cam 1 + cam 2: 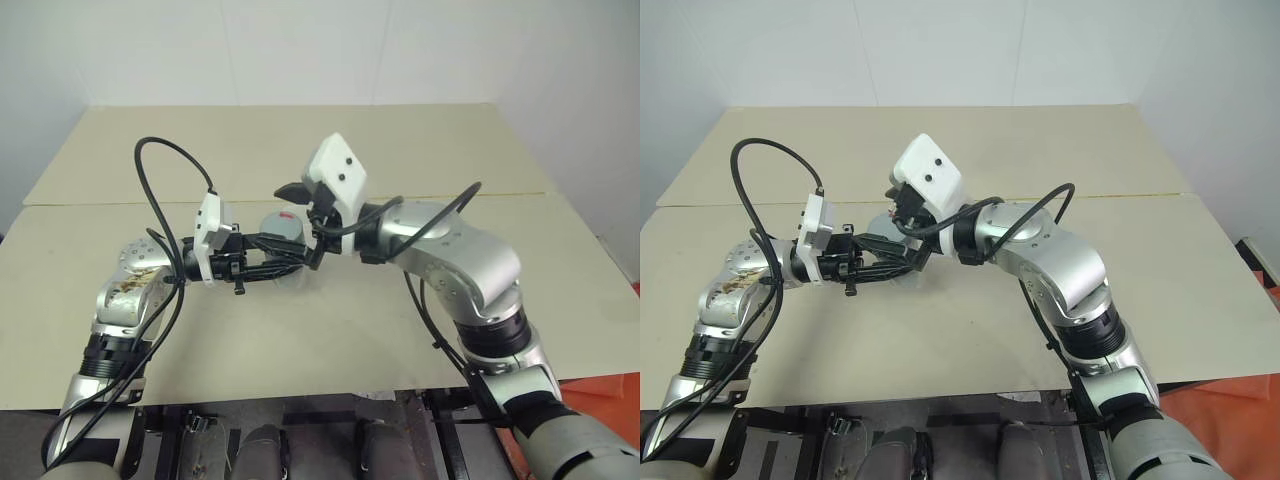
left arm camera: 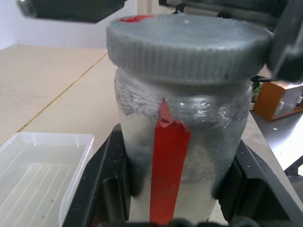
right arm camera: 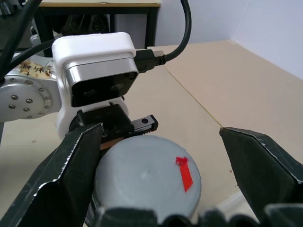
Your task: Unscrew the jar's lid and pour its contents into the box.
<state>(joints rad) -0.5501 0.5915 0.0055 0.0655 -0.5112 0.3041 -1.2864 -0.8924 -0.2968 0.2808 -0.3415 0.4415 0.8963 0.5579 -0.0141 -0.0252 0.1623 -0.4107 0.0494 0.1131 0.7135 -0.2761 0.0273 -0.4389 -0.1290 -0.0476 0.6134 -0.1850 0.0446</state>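
Jar [image 2: 182, 142] sits upright above the table [image 1: 330, 330] at centre, clamped in my left gripper [image 1: 290, 255]. Grey lid [image 3: 147, 182] is still on. My right gripper [image 3: 158, 161] hangs spread around the lid, one finger [image 3: 71, 175] just beside it. Box [image 2: 38, 175] lies near the jar.

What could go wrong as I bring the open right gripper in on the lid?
The right gripper straddles the lid off-centre, one finger almost touching, so closing may knock the jar askew in the left gripper. The jar is held up off the table, so it could drop if it slips while twisting.
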